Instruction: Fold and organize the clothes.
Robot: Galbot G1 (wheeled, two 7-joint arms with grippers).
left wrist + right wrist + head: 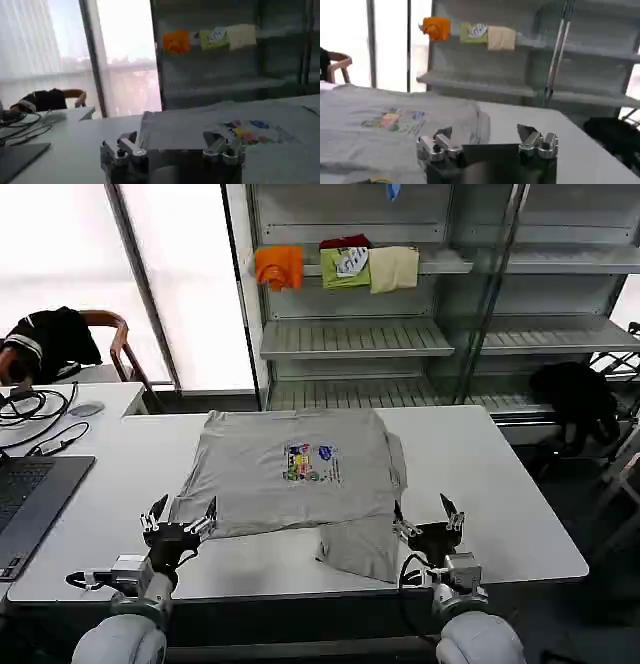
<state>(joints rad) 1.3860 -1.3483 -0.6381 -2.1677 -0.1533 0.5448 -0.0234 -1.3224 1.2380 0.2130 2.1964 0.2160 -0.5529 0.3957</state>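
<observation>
A light grey shirt (290,474) with a small multicoloured chest print lies partly folded on the white table (500,484), one flap hanging toward the front edge. The same shirt (200,127) shows ahead in the left wrist view, and the shirt (380,130) spreads beside the jaws in the right wrist view. My left gripper (180,519) hovers open at the shirt's near left corner, holding nothing. My right gripper (425,519) stands open just right of the hanging flap, empty too.
A laptop (30,499) and cables (35,409) lie on the table's left. Orange, green and cream garments (340,266) sit on the shelf behind. A black garment (575,399) lies at the right, another on a chair (55,339) at the left.
</observation>
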